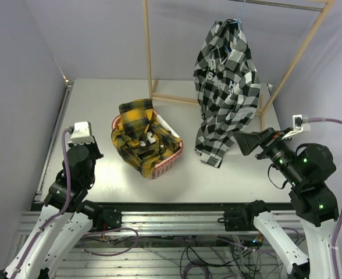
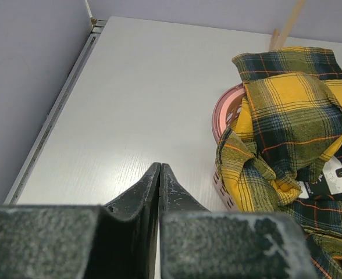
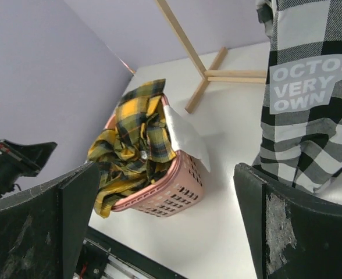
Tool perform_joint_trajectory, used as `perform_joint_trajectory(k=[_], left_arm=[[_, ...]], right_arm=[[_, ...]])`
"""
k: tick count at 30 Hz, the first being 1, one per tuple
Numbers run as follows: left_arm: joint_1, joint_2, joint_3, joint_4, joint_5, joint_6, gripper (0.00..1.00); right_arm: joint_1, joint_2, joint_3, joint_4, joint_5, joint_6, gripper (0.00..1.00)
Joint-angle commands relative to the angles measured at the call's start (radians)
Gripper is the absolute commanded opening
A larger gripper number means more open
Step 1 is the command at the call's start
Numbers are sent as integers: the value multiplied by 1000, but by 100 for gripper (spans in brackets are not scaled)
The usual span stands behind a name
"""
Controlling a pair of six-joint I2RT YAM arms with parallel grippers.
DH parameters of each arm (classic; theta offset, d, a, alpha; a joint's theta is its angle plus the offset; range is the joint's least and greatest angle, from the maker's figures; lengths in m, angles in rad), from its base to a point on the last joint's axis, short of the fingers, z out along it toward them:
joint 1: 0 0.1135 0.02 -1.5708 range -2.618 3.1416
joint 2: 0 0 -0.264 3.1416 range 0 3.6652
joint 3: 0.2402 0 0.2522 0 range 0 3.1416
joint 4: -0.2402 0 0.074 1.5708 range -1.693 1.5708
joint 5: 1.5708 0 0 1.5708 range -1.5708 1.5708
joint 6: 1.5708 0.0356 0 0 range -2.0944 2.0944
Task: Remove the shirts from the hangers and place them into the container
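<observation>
A black-and-white checked shirt [image 1: 226, 87] [image 3: 310, 87] with white lettering hangs from a light-blue hanger [image 1: 241, 14] on the rack; its hem reaches the table. The yellow-and-black plaid shirt [image 1: 139, 136] [image 2: 287, 116] [image 3: 133, 133] lies bunched in the pink container [image 1: 168, 164] [image 2: 223, 113] [image 3: 171, 195], spilling over its near rim. My right gripper [image 1: 243, 142] [image 3: 165, 174] stands open and empty just right of the hanging shirt's lower edge, facing the container. My left gripper [image 2: 159, 174] is shut on nothing, well above bare table left of the container.
The pale wooden rack frame [image 1: 148, 52] rises behind the container, and its base bar [image 1: 174, 99] lies on the table. A white piece of cloth [image 3: 185, 136] hangs over the container's far rim. Lavender walls close in on the left and back. A metal rail [image 1: 57, 136] runs along the table's left edge.
</observation>
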Motion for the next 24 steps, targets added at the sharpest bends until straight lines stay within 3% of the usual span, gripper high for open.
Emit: perform_joint_trajectory(k=[1, 4, 8, 10, 11, 13, 19, 21, 23, 24], left_arm=[[4, -5, 10, 9, -21, -11, 11], [5, -4, 7, 13, -32, -15, 12], [5, 13, 16, 7, -39, -50, 19], [5, 24, 26, 0, -30, -68, 22], [5, 30, 31, -1, -25, -76, 24], [4, 40, 36, 2, -21, -99, 24], [5, 73, 56, -18, -51, -161, 27], [5, 85, 62, -24, -47, -173, 27], [4, 94, 65, -23, -21, -162, 29], [4, 99, 65, -18, 8, -142, 31]], right_arm=[[-4, 58, 84, -76, 3, -81, 100], [-3, 82, 113, -40, -43, -138, 99], [-4, 171, 162, -33, -67, -215, 82], [-3, 240, 219, -70, -56, -257, 61], [-3, 273, 253, -87, -53, -276, 45], [-3, 340, 318, -117, -34, -312, 1], [-3, 494, 545, -136, 164, -346, 3], [-3, 557, 635, -150, 208, -365, 31], [-3, 642, 743, -177, 262, -400, 45], [-3, 703, 807, -203, 293, -415, 47]])
